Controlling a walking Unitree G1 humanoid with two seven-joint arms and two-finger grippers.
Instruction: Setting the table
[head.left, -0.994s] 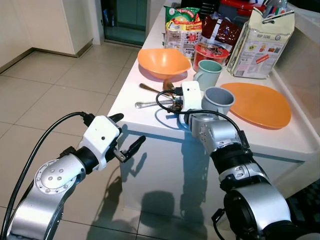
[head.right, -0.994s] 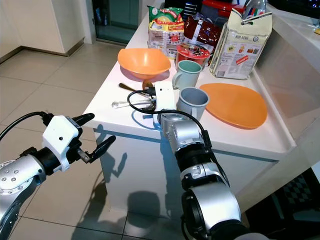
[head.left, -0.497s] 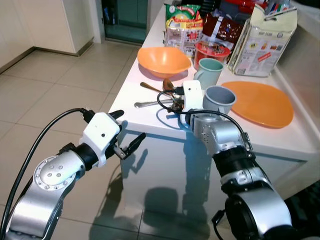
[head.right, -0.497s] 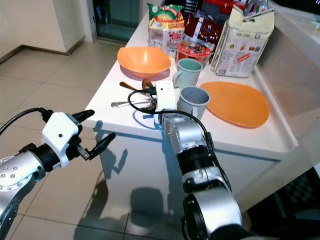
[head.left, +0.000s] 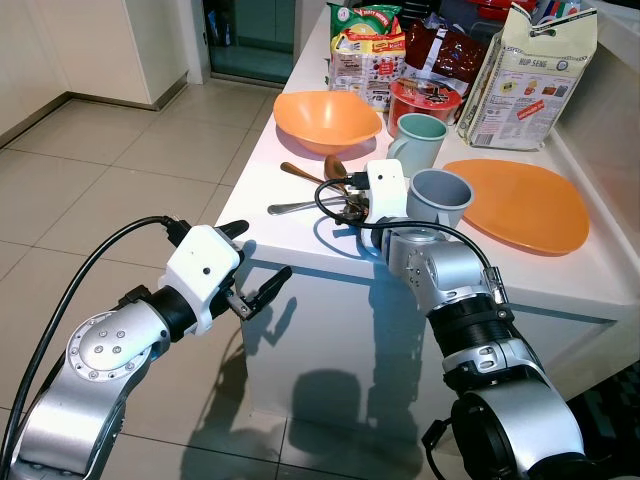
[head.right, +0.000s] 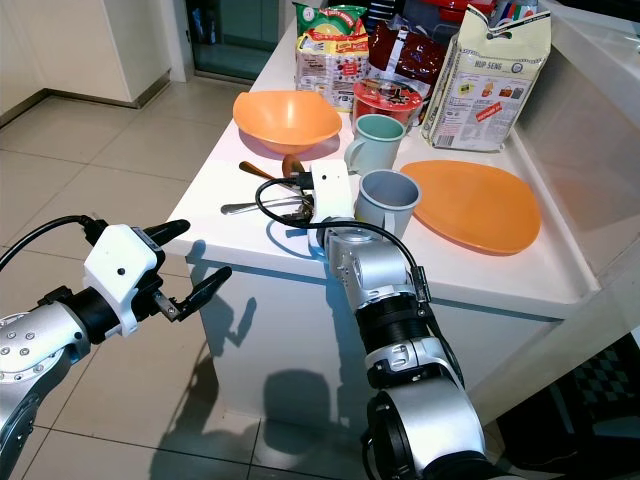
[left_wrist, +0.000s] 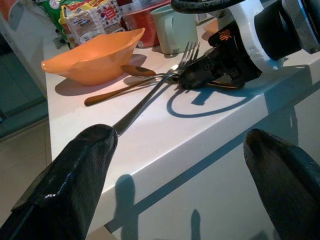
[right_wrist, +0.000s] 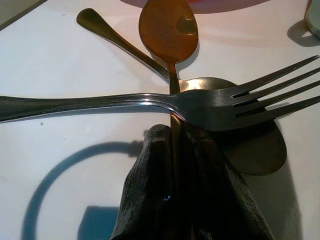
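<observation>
A copper-coloured spoon (right_wrist: 168, 31) lies on the white surface (head.left: 300, 232) with its thin handle pinched between the closed fingers of the right claw (right_wrist: 175, 150), its bowl pointing toward the orange bowl (head.left: 327, 118). A silver fork (right_wrist: 200, 105) lies across that handle just ahead of the fingertips, and a second brown-handled spoon (left_wrist: 125, 85) lies crossed beneath them. Beside the right claw stand a grey cup (head.left: 436, 197), a green mug (head.left: 417, 140) and an orange plate (head.left: 520, 204), while the left claw (head.left: 255, 268) hangs wide open and holding nothing, off the surface's edge.
</observation>
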